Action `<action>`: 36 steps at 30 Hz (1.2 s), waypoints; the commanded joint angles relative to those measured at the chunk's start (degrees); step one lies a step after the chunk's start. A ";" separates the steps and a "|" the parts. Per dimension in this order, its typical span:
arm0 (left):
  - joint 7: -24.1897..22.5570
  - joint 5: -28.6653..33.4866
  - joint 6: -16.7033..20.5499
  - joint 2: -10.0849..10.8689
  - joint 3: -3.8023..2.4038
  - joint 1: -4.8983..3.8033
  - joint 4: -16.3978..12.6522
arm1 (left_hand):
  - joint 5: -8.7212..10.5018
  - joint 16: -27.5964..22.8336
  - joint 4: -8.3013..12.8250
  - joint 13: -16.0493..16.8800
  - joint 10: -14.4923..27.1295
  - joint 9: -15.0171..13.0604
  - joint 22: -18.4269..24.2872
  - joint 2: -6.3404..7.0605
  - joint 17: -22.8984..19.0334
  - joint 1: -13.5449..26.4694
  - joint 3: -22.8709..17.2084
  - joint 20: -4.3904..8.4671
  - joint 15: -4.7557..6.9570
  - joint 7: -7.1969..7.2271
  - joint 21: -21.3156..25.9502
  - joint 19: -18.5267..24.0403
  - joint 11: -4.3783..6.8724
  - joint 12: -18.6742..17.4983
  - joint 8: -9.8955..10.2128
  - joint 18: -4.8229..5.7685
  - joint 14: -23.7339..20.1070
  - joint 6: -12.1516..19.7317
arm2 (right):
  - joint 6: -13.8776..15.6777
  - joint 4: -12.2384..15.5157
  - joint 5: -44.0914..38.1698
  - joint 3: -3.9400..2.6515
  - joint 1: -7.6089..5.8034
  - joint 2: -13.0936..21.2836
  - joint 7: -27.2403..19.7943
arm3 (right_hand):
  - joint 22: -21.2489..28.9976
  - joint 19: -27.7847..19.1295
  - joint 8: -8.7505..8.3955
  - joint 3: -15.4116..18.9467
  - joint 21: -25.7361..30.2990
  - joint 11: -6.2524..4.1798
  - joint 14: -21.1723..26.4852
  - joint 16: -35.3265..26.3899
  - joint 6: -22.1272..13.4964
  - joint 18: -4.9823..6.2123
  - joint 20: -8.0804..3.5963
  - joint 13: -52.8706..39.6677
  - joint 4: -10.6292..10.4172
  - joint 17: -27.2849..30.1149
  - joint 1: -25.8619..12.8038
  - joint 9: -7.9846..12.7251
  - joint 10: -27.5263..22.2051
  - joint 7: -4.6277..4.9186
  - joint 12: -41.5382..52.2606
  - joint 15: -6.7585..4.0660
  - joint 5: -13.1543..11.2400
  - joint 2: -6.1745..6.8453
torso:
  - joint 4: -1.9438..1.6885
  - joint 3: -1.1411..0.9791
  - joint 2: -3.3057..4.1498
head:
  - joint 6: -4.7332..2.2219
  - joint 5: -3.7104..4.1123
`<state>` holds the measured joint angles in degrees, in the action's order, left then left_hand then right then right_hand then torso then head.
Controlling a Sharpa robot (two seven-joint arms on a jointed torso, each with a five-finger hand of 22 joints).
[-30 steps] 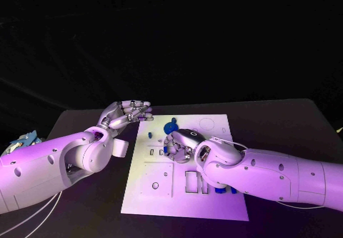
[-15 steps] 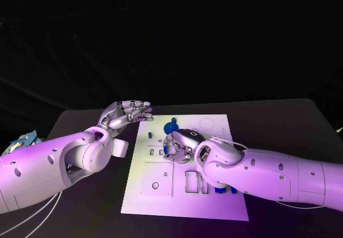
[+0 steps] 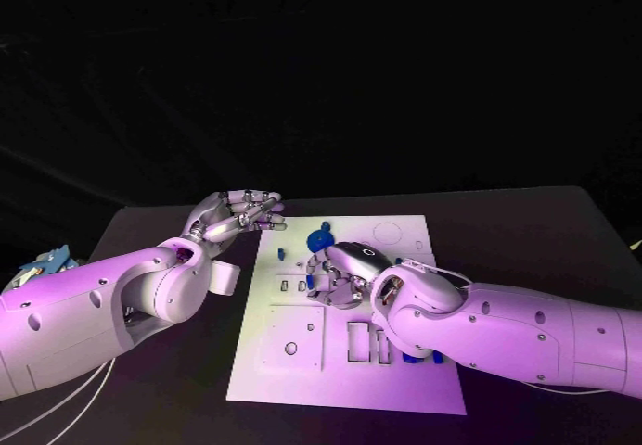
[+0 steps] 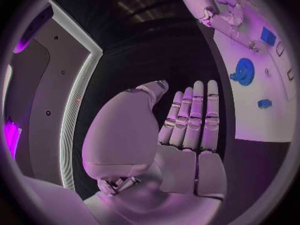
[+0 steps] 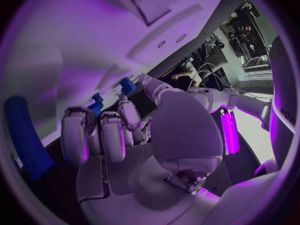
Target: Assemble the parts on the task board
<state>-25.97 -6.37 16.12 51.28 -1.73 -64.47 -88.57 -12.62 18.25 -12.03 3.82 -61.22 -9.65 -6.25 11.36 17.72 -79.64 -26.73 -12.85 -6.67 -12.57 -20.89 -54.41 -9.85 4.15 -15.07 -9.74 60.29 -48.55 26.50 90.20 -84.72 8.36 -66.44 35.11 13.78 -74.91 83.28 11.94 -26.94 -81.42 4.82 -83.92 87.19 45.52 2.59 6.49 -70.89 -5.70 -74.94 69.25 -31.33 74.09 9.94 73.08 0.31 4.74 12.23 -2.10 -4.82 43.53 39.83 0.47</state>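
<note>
Here the right hand [image 3: 338, 274] is down on the middle of the task board [image 3: 301, 366], its fingers curled in over the board's surface, and the right wrist view shows small blue parts [image 5: 95, 106] right at its fingertips [image 5: 129, 116]. Whether the fingers are actually pinching one of these pieces or only pressing beside it cannot be told from these views. The left hand [image 3: 238, 214] hovers above the table just off the board's far left corner, holding nothing; in its own wrist view its fingers [image 4: 194, 116] lie straight and side by side, with the thumb apart from them. On the board, a blue gear [image 3: 320, 239] sits near the far edge, just beyond the right hand, a small blue piece [image 3: 281, 251] lies near it toward the left, and more blue pieces [image 3: 412, 355] show under the right forearm beside the rectangular slots [image 3: 359, 339]. The step in hand appears to be seating or picking a small part at the centre of the board. The next move probably calls for fine fingertip control: keeping the piece square to its socket and pressing straight down, or closing firmly on it before lifting. The left hand looks free to steady the board if needed.
</note>
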 commanded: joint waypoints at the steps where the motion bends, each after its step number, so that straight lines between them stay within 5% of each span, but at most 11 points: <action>1: 4.36 -3.99 -1.06 -0.17 -0.02 -0.05 0.36 | 0.25 4.34 -1.39 0.82 -3.73 -0.30 -1.33 0.29 2.60 2.88 1.87 1.64 1.58 -0.01 -2.96 -3.75 1.23 1.48 -0.20 -0.84 4.90 -0.73 | 4.88 1.23 3.33 -0.29 -0.54 1.46 -9.05 | -6.09 -0.30 -0.05 0.00 0.57 0.18 -4.09 -0.29 0.60 0.28 0.26 0.07 0.49 -6.47 1.80 -0.01 -0.48 -0.04 -0.01 0.41 1.60 -0.58 | 0.24 0.05 -0.21 | -0.30 -0.19; 3: 7.10 -6.41 -1.14 -0.32 -0.02 -0.05 0.87 | 0.34 9.61 -2.86 1.67 -6.49 -0.56 -2.65 0.14 5.62 4.67 3.12 2.93 2.85 0.69 -5.74 -6.72 2.23 3.23 -0.67 -0.84 9.14 -1.55 | 5.42 1.80 7.60 -0.46 -1.25 2.71 -12.76 | -5.85 -0.50 0.09 -0.14 0.89 0.15 -4.02 -0.40 1.29 0.37 0.25 0.06 0.38 -6.22 2.08 -0.06 -0.48 -0.07 0.00 0.38 3.04 -1.05 | 0.36 0.12 -0.44 | -0.28 -0.24; 5: 10.77 -9.44 -1.79 -0.51 -0.02 -0.05 1.50 | 0.24 21.13 -3.72 4.19 -9.39 -1.02 -5.85 0.13 12.74 4.97 4.57 5.31 4.82 2.02 -11.80 -11.32 3.87 7.18 -1.49 -0.62 13.89 -1.93 | 5.49 2.25 13.68 -0.58 -2.22 4.06 -16.03 | -4.86 -1.29 0.49 -0.24 2.00 0.02 -3.68 -0.95 2.19 0.69 0.19 0.32 0.27 -4.95 2.23 -0.21 -0.75 -0.20 -0.24 0.29 4.15 -1.39 | 0.46 0.22 -0.74 | -0.22 -0.32; 6: 13.47 -11.70 -2.50 -0.64 -0.02 -0.06 1.96 | 0.19 36.16 -4.25 8.48 -9.61 -1.82 -9.42 -0.41 25.28 5.69 6.32 6.63 5.50 2.71 -17.79 -12.84 4.88 13.09 -3.08 -0.52 15.80 -1.76 | 5.44 2.48 17.36 -0.63 -2.84 4.88 -17.59 | -4.47 -1.60 0.81 -0.32 2.46 -0.07 -3.58 -1.11 2.72 0.81 0.13 0.42 0.20 -4.64 2.28 -0.34 -0.86 -0.29 -0.33 0.20 4.78 -1.61 | 0.52 0.24 -0.84 | -0.31 -0.44; 9: 19.68 -17.47 -5.53 -1.01 -0.02 -0.08 2.90 | -0.29 54.82 -4.00 21.64 -3.37 -4.48 -16.55 -1.67 43.99 6.82 8.86 7.61 6.47 4.19 -28.69 -10.71 5.94 30.17 -8.20 -0.65 18.85 -0.28 | 5.21 3.03 26.43 -0.86 -4.53 7.25 -20.42 | -3.72 -2.18 1.15 -0.17 3.32 -0.15 -3.37 -1.49 3.11 1.04 0.05 0.98 -0.05 -3.85 1.99 -0.50 -1.39 -0.40 -0.86 0.11 5.32 -1.65 | 0.70 0.40 -1.34 | -0.03 -0.65; 10: 22.35 -20.13 -7.18 -1.17 -0.02 -0.10 3.20 | -0.05 56.98 -4.35 24.26 -4.14 -5.40 -17.58 -2.25 46.86 8.26 9.43 7.55 6.82 4.20 -30.20 -10.03 6.04 34.28 -9.95 -0.63 20.01 -1.21 | 5.24 3.12 29.18 -0.99 -5.14 8.13 -21.11 | -3.52 -2.33 1.22 -0.13 3.56 -0.18 -3.30 -1.61 3.14 1.10 0.03 1.17 -0.14 -3.59 1.89 -0.54 -1.57 -0.43 -1.05 0.09 5.47 -1.67 | 0.73 0.41 -1.44 | -0.02 -0.69; 14: 30.78 -29.44 -13.20 -2.03 -0.02 -0.79 4.13 | 0.06 61.61 -4.64 32.50 -2.24 -9.47 -22.19 -3.42 52.91 12.10 11.31 8.34 7.86 5.63 -36.62 -8.40 7.36 46.03 -16.28 -0.68 23.08 -1.33 | 5.45 2.97 36.88 -1.42 -7.13 10.85 -22.40 | -3.47 -2.35 1.35 -0.04 3.65 -0.21 -3.30 -1.64 3.19 1.11 -0.02 1.31 -0.37 -3.63 1.64 -0.62 -1.71 -0.47 -1.19 0.04 5.71 -1.77 | 0.85 0.47 -1.77 | 0.09 -0.83; 17: 37.00 -36.48 -17.43 -3.07 -0.02 -1.91 4.86 | 0.27 63.94 -4.74 41.35 -5.42 -12.94 -28.78 -3.58 56.61 13.68 13.13 8.96 8.64 6.66 -41.85 -9.90 8.22 54.84 -20.93 0.11 24.83 -0.92 | 5.45 2.71 41.59 -1.67 -8.51 12.85 -22.75 | -3.38 -2.42 1.40 0.00 3.77 -0.23 -3.31 -1.64 3.19 1.14 -0.04 1.35 -0.47 -3.67 1.53 -0.65 -1.75 -0.49 -1.24 0.03 5.83 -1.81 | 0.78 0.54 -2.04 | 0.39 -0.98; 21: 42.18 -42.24 -20.41 -4.42 0.03 -3.44 5.69 | 0.49 66.04 -4.83 46.78 -8.32 -15.89 -35.31 -4.16 60.31 14.78 14.39 9.60 9.44 7.68 -46.36 -12.41 9.13 59.92 -24.53 1.03 26.40 -0.94 | 5.31 2.27 44.28 -1.83 -9.69 14.40 -22.76 | -3.43 -2.37 1.42 0.03 3.72 -0.24 -3.32 -1.63 3.18 1.12 -0.05 1.34 -0.52 -3.70 1.46 -0.67 -1.73 -0.50 -1.23 0.02 5.91 -1.81 | 0.78 0.48 -2.25 | 0.66 -1.25; 31: 51.17 -48.35 -23.54 -8.75 1.05 -7.79 7.63 | 1.22 66.48 -4.90 49.80 -10.21 -18.92 -40.24 -4.37 61.14 16.66 16.14 10.22 10.14 8.54 -49.60 -14.40 9.91 62.70 -27.47 1.78 26.83 -0.77 | 5.23 0.53 46.08 -1.93 -10.78 15.90 -22.15 | -3.39 -2.38 1.47 0.13 3.81 -0.27 -3.30 -1.70 3.08 1.13 -0.09 1.49 -0.64 -3.61 1.31 -0.71 -1.85 -0.52 -1.37 -0.01 6.28 -1.78 | 0.82 0.41 -2.21 | 1.11 -1.70; 36: 53.66 -49.75 -24.61 -10.57 1.69 -9.16 8.33 | 2.00 66.45 -4.91 50.08 -10.42 -19.94 -40.99 -4.57 61.12 17.90 17.21 10.39 10.32 8.75 -50.19 -14.60 10.10 63.08 -28.25 1.88 26.84 -0.55 | 5.28 0.04 46.06 -1.94 -10.90 16.23 -21.85 | -3.36 -2.39 1.47 0.16 3.84 -0.28 -3.31 -1.69 3.03 1.14 -0.10 1.51 -0.65 -3.65 1.29 -0.72 -1.87 -0.53 -1.39 -0.02 6.41 -1.75 | 0.77 0.46 -2.10 | 1.27 -1.74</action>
<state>23.49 -52.89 -5.47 41.33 -0.10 -73.37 -80.39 -10.82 84.49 -16.88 53.89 -71.29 -29.55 -47.21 6.67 74.95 -62.23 -9.75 -2.37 3.38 -4.27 -70.83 -68.71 0.40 67.01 -43.13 -8.83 84.05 -49.06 31.65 90.34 -39.79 6.46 -77.29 51.27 -7.67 -74.93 81.12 13.05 -26.71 -77.76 4.40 -83.92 85.76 48.32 2.59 6.36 -69.45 -5.96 -74.92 71.04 -31.98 72.67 9.42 71.90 0.31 10.77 10.56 -1.29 -4.39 41.34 41.00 -1.25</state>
